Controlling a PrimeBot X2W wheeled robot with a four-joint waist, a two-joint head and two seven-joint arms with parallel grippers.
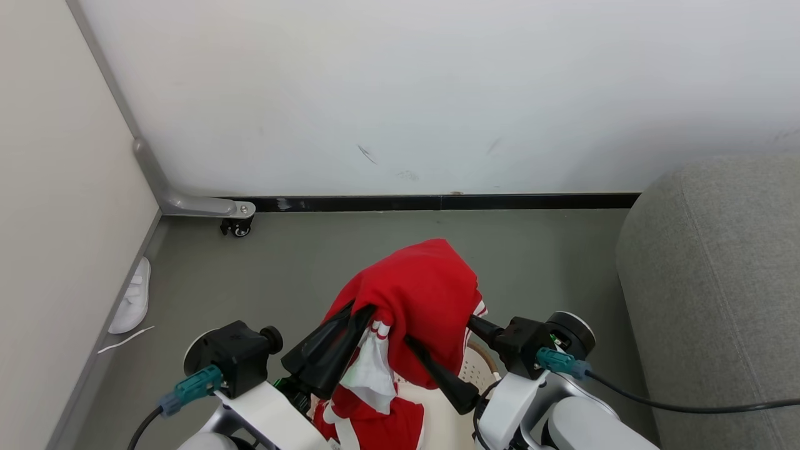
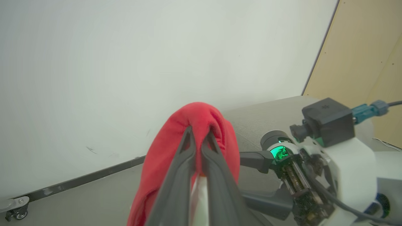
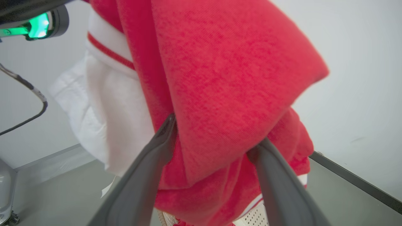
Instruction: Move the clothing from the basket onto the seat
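A bundle of red clothing [image 1: 425,294] with white trim hangs lifted above the basket [image 1: 476,370], whose cream perforated wall and brown rim peek out beneath it. My left gripper [image 1: 369,310] is shut on a fold at the bundle's top; the left wrist view shows the fabric [image 2: 176,147] pinched at the tips. My right gripper [image 3: 215,130] is spread open, with a thick fold of the clothing [image 3: 226,81] hanging between its fingers. More red clothing [image 1: 381,428] lies lower down, in the basket. The grey seat [image 1: 712,281] rises at the right.
A white wall with a black baseboard [image 1: 437,202] closes the far side. A beige panel on a grey frame with a caster [image 1: 236,226] stands at the left, and a white shoe [image 1: 131,297] lies by its foot. Grey floor [image 1: 300,269] stretches between.
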